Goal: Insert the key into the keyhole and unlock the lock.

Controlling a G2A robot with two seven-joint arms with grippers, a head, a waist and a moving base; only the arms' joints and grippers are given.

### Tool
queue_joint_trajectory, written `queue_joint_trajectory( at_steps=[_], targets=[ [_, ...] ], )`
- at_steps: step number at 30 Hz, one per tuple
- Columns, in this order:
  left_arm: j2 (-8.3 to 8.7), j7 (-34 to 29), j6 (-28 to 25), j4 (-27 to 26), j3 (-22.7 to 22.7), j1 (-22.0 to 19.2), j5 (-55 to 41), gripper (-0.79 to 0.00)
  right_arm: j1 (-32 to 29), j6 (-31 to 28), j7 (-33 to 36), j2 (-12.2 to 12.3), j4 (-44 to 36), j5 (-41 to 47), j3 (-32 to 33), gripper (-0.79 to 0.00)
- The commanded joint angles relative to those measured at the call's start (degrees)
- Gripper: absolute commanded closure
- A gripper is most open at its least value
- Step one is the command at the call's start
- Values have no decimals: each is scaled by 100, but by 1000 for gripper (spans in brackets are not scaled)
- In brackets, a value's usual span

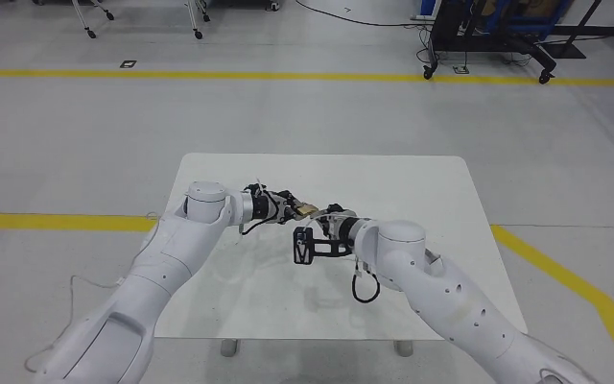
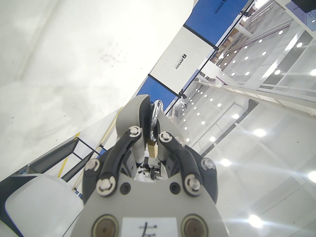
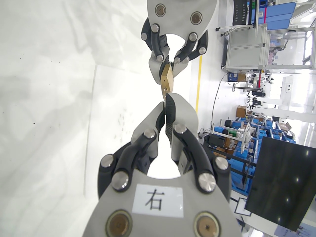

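A small brass lock (image 1: 306, 207) is held above the middle of the white table (image 1: 422, 182), and my left gripper (image 1: 295, 205) is shut on it. From the right wrist view the lock (image 3: 167, 80) sticks out of the left gripper (image 3: 166, 73), keyhole end facing my right gripper (image 3: 165, 99). The right gripper (image 1: 324, 212) is shut, with its tips touching that end. The key is hidden between its pads. In the left wrist view the brass body (image 2: 153, 150) sits between the left gripper's (image 2: 154, 110) fingers, with a silver metal part just beyond.
Both arms meet over the table's centre, and bare white tabletop lies on all sides of them. Yellow floor lines run behind the table and past both sides. Wheeled stands and a dark cart (image 1: 489, 38) are far back on the floor.
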Motion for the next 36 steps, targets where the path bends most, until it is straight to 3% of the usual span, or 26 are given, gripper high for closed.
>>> queue_joint_trajectory(
  at_steps=[1, 13, 22, 36],
  targets=[
    [-5, 5, -2, -14, -7, 10, 23, 0, 26, -5, 42, -14, 11, -34, -20, 0],
    [-27, -120, 141, -5, -92, 39, -3, 0, 92, -35, 50, -81, 12, -339, -189, 0],
    [-57, -257, 336, 132, -157, 1, -137, 0, -22, 43, -408, -58, -16, -919, -241, 0],
    [-101, -564, 437, 211, -159, -19, -181, 0, -356, 79, -1208, 58, -33, -1130, 226, 0]
  ],
)
